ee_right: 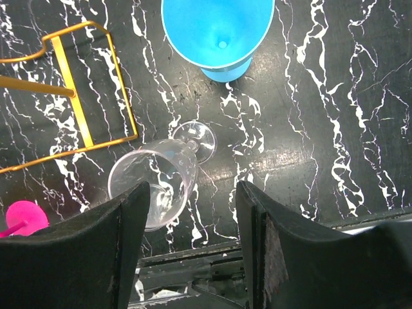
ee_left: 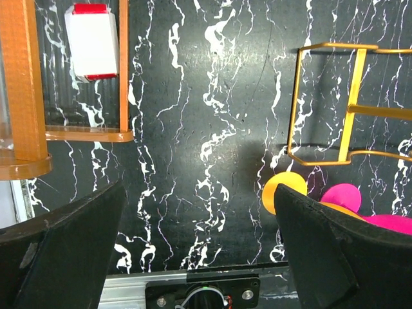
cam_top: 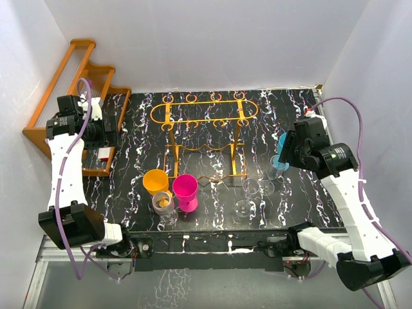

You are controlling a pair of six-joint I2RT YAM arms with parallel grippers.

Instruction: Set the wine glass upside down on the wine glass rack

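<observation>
Wine glass (ee_right: 161,174), clear and stemmed, rests on the black marbled desk (ee_right: 322,129) just beside the right claw (ee_right: 193,190), whose jaws stand apart, gripping nothing. The left claw (ee_left: 198,190) gapes wide. One blue cup (ee_right: 215,32) stands beyond; only overhead shows the whole gold-wire wine glass rack (cam_top: 212,102).

Rt wrist cam: I've got a blue cup (ee_right: 219,32) upright straight ahead of the rt jaws, past the tips. A pink cup (ee_right: 22,215) sits off their left side.

Lt wrist cam: brown wooden stepped rack (ee_left: 26,84) ahead-left of the lt jaws, w/ a white box (ee_left: 92,42), red-ended, on its low step. Orange cup (ee_left: 286,193) is by their right side, partly hidden. Black marbled tabletop (ee_left: 206,129) shows btwn them.

Overhead: small clear cup (cam_top: 163,203) touching the orange one, maybe brownish stuff inside.
</observation>
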